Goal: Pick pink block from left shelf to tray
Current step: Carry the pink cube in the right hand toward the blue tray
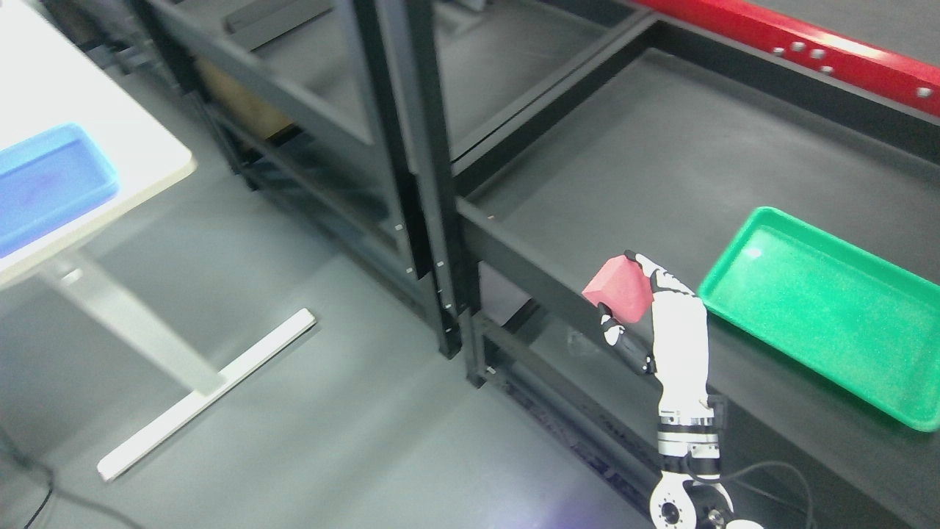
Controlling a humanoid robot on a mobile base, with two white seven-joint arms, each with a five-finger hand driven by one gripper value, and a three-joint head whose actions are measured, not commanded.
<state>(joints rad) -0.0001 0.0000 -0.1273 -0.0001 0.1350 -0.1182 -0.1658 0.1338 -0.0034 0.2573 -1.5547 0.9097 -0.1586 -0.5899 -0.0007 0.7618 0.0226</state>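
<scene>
Pink block [619, 289] is up in the right hand [664, 316], fingers curled around it, hovering over the front lip of the dark shelf [631, 169], with the green tray [830, 312] just to its right. Risky bit: the grip looks like fingertips only, so a quick swing could shake the block loose short of the tray.

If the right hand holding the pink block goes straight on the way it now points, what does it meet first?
The right hand points up and slightly left with the pink block. Probably it passes over the bare shelf surface, missing the green tray; depth is unclear.
</scene>
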